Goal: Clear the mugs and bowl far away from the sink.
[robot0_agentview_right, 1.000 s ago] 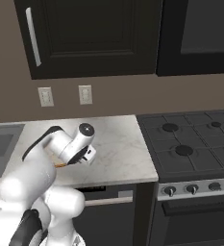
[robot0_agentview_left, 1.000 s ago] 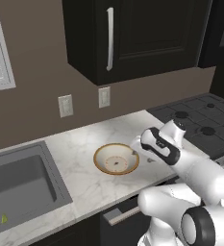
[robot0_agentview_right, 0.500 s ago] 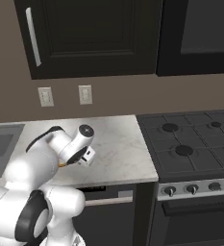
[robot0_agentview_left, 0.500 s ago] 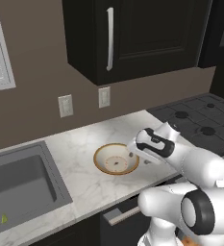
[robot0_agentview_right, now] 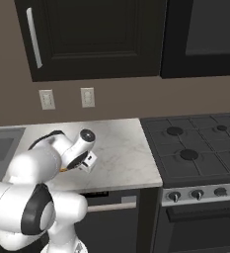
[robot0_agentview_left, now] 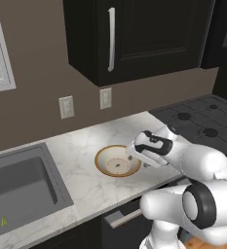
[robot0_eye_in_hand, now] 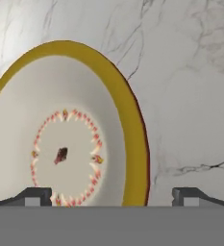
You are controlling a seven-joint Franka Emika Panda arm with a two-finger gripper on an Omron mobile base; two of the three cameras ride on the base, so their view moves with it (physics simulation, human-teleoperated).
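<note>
The cream-tan bowl (robot0_agentview_left: 117, 163) with its brown-gold rim sits on the marble counter, right of the sink (robot0_agentview_left: 25, 187). My gripper (robot0_agentview_left: 137, 156) hangs just over the bowl's right rim, open and empty. In the hand view the gripper (robot0_eye_in_hand: 112, 196) straddles that rim: one fingertip (robot0_eye_in_hand: 34, 196) stands over the speckled inside of the bowl (robot0_eye_in_hand: 65, 144), the other over bare counter outside it. From the right base view my arm hides most of the bowl, and the gripper (robot0_agentview_right: 87, 163) points down at the counter. The mugs are out of view.
A black gas stove (robot0_agentview_right: 195, 148) adjoins the counter on the right. Dark wall cabinets (robot0_agentview_left: 134, 34) hang above. The counter's front edge runs close under my hand. A tiny green thing (robot0_agentview_left: 4, 222) lies by the sink drain, too small to identify.
My hand has moved left and a little lower, from beside the bowl to over its right rim. The jaws stayed open and the bowl has not moved.
</note>
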